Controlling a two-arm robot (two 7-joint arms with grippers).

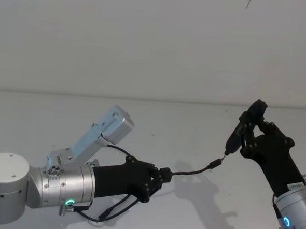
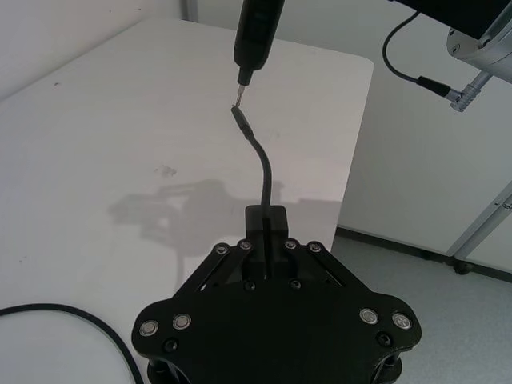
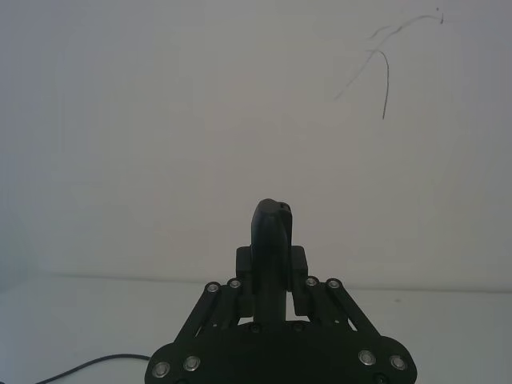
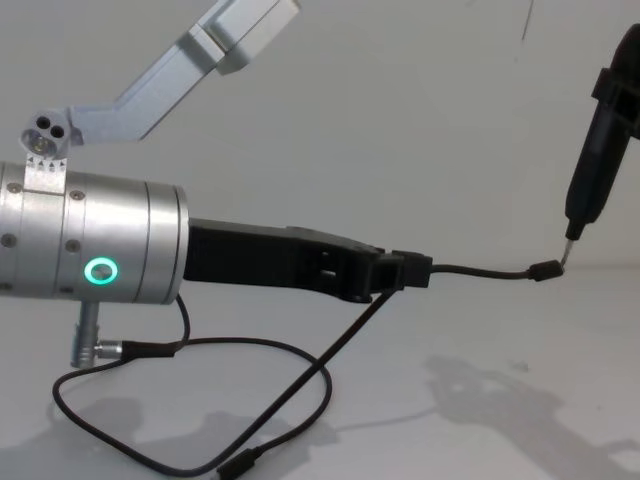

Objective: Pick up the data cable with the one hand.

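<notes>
My left gripper (image 1: 162, 176) (image 4: 405, 270) (image 2: 266, 220), black on a silver wrist with a green ring, is shut on the data cable (image 1: 193, 172) (image 4: 480, 271) (image 2: 262, 168) and holds it above the white table. The cable's short free end sticks out toward the right and ends in a small plug (image 1: 216, 163) (image 4: 545, 270) (image 2: 240, 122). The rest of the cable droops below the gripper in a loop (image 4: 310, 390). My right gripper (image 1: 250, 126) (image 3: 272, 268) is shut on a slim black tool (image 1: 240, 133) (image 4: 598, 160) (image 2: 258, 28). The tool's pin tip meets the plug.
The white table (image 1: 158, 120) (image 2: 96, 144) runs back to a plain white wall. In the left wrist view its right edge (image 2: 356, 152) drops off to grey floor. A silver camera bracket (image 1: 97, 134) (image 4: 170, 75) stands up from my left wrist.
</notes>
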